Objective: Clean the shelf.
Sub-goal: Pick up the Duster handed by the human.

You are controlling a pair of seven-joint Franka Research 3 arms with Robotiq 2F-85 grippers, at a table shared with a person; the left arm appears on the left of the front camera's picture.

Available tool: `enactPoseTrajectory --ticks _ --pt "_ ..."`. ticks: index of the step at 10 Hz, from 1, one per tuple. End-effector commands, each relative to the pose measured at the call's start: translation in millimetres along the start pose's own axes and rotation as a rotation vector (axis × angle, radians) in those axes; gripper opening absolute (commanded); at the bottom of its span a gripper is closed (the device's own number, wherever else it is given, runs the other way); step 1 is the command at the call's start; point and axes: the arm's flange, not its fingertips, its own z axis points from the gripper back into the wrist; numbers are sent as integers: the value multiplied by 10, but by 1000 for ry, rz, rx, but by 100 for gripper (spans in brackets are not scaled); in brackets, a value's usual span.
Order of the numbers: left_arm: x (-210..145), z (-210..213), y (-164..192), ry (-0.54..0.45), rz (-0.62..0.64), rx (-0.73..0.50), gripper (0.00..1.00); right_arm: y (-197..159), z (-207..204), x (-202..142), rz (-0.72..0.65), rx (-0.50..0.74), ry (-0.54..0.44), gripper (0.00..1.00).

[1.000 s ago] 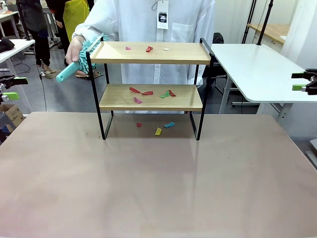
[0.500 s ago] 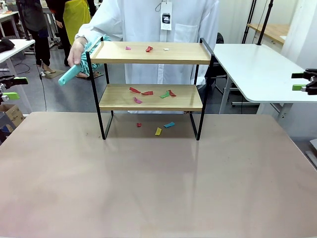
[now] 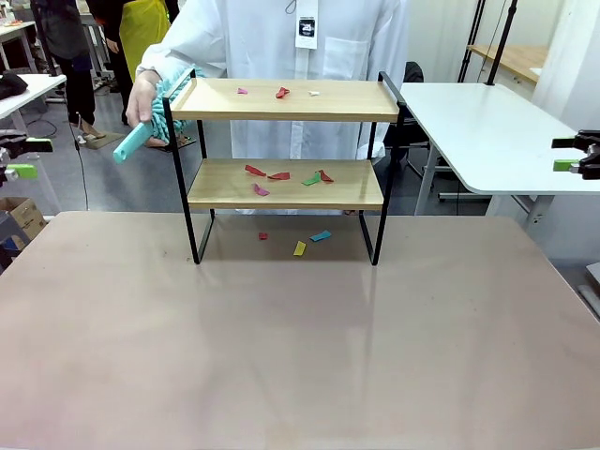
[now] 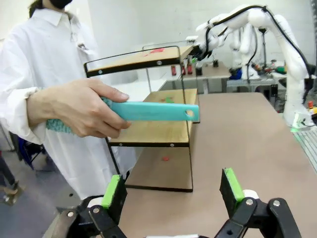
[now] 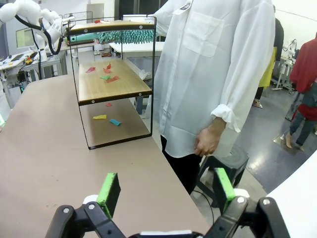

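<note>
Shelf [image 3: 347,98] holds scraps [image 3: 255,171]; right wrist view shows person's idle hand [image 5: 204,143]; all fingers [image 5: 109,191] released.

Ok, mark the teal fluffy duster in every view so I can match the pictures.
Front view: the teal fluffy duster, upper left, in the person's hand, beside the top board of the two-tier wooden shelf in a black metal frame.
Left wrist view: centre, its flat handle level in front of the shelf.
Right wrist view: upper left, its fluffy head along the top board.
Shared landmark: the shelf.
</note>
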Motion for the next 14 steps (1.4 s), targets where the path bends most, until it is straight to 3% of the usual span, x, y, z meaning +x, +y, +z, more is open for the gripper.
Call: enactPoseTrajectory --ticks 1,3,7,9,10,12,14 --pt "653 -172 -225 182 125 84 100 -9 0 21 4 -4 2 100" --pt "1266 -259 -403 307 196 166 100 -9 0 21 4 -4 2 100" --pt "2150 -656 -856 498 253 508 100 -9 0 21 4 -4 2 100" --pt "2299 -937 -988 591 229 674 100 -9 0 21 4 -4 2 100" --pt "2312 -1129 -1037 628 242 692 100 -9 0 21 4 -4 2 100" --pt "2319 -1370 -1045 613 209 693 100 -9 0 21 4 -4 2 100" --pt "2390 -1155 -1024 594 188 680 100 -9 0 21 4 -4 2 100"
